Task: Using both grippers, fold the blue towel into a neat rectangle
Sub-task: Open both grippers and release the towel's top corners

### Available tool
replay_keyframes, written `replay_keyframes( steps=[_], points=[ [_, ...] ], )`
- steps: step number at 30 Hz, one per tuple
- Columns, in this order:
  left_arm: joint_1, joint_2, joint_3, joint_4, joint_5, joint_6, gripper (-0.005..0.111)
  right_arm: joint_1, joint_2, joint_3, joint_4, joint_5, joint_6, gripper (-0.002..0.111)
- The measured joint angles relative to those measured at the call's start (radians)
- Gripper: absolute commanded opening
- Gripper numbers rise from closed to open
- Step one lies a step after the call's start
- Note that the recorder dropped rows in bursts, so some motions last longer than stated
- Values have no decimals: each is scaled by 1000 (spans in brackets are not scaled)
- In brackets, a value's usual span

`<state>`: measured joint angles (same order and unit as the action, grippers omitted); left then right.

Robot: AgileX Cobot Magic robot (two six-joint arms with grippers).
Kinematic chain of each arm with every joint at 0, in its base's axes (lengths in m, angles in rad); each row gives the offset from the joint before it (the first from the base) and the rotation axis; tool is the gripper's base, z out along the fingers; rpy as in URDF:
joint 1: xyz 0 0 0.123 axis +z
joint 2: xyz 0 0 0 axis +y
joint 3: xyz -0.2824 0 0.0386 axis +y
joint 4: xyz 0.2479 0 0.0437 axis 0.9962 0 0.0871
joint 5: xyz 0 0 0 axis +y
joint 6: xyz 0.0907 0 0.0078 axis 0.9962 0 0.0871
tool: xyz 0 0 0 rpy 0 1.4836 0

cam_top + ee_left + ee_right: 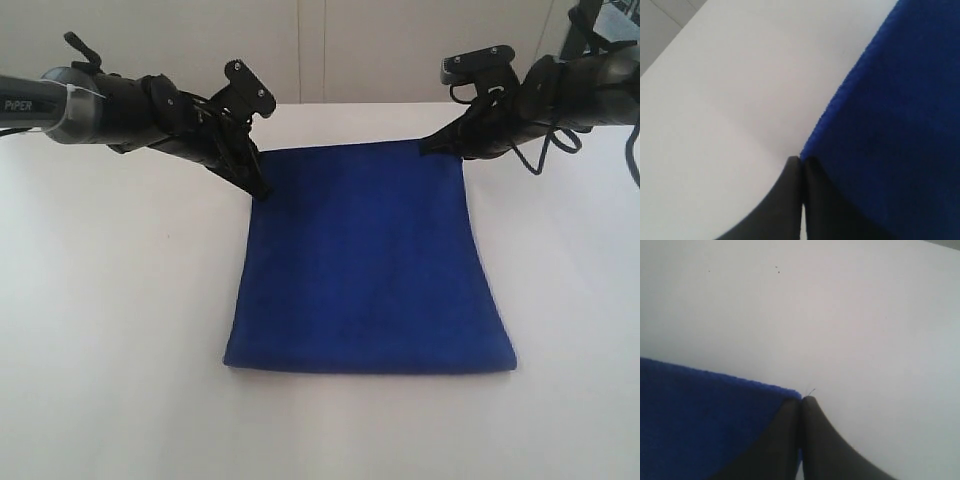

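the deep blue soft towel (370, 260) lies flat on the white table (120, 330). my left pincer (262, 190) and right pincer (430, 148) are pinched shut at its far corners. i'd lift both evenly, keeping the edge taut.

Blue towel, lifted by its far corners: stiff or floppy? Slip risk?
Probably floppy: the towel lies flat against the table and looks like soft pile, so it should sag between grips. Slip seems possible: the left gripper and right gripper, both shut, sit only at its very corners.
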<state>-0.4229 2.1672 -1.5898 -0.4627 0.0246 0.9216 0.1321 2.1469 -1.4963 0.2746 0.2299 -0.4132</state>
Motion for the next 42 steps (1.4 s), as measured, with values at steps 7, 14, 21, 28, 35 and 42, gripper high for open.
replay_keyframes(
  steps=[7, 14, 21, 28, 35, 42],
  points=[
    [0, -12, 0, 10, 19, 2, 0, 2, -12, 0, 4, 2, 0, 0],
    [0, -30, -2, 26, 10, 2, 0, 2, -28, -4, 7, -9, 0, 0],
    [0, 2, -4, 41, -10, 49, 0, 14, 19, -5, 18, -96, 0, 0],
    [0, 29, -4, 41, -55, 73, 0, 26, 66, -5, 18, -157, 0, 0],
    [0, 51, -4, 41, -106, 78, 0, 28, 79, -5, 18, -180, 0, 4],
    [2, 56, -4, 43, -114, 78, 11, 28, 80, -5, 18, -230, 2, 30]
  ],
)
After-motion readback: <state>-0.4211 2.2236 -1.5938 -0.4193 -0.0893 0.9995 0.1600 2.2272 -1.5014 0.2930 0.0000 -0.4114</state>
